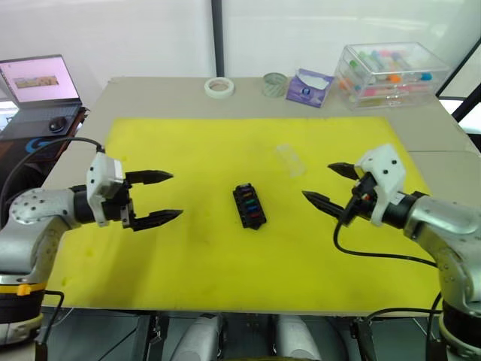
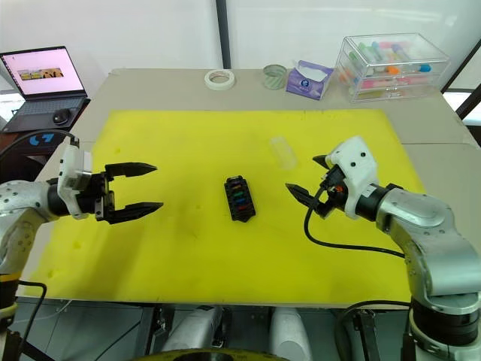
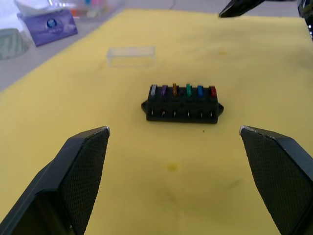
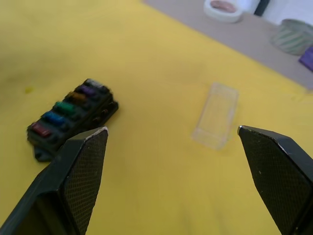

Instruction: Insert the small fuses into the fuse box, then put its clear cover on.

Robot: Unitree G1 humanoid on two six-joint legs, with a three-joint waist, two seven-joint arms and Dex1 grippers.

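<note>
Six small fuses show seated in the fuse box; both jaws released, clear cover apart.

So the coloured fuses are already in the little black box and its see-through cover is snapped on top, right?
Not quite. The small coloured fuses do sit in the black rectangular fuse box, but the transparent rectangular plastic cover is not on it: it lies apart on the yellow mat, as the right wrist view shows.
</note>
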